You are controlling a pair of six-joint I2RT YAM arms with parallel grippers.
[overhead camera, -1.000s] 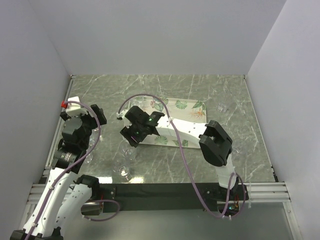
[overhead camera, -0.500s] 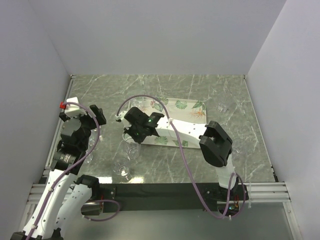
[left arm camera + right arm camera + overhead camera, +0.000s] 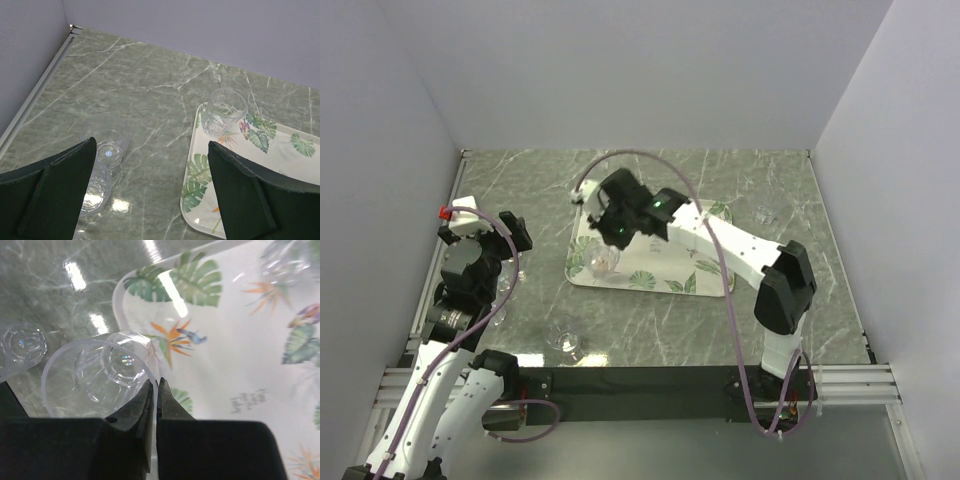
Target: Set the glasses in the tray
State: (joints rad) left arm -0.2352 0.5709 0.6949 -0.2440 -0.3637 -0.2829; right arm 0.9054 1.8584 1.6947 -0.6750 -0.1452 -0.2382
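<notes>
1. Right gripper [image 3: 155, 386] is clamped on the rim of a small clear round drinking glass [image 3: 97, 372], held at a corner of the cream-white, leaf-printed rectangular tray [image 3: 235, 365].
2. The left wrist view shows the left gripper [image 3: 150, 146] spread wide and empty, and another glass [image 3: 226, 111] at the tray's far corner.
3. Right arm reaches across the tray.

Clear glossy glasses [image 3: 97, 374], polished marble-look table [image 3: 650, 325]
</notes>
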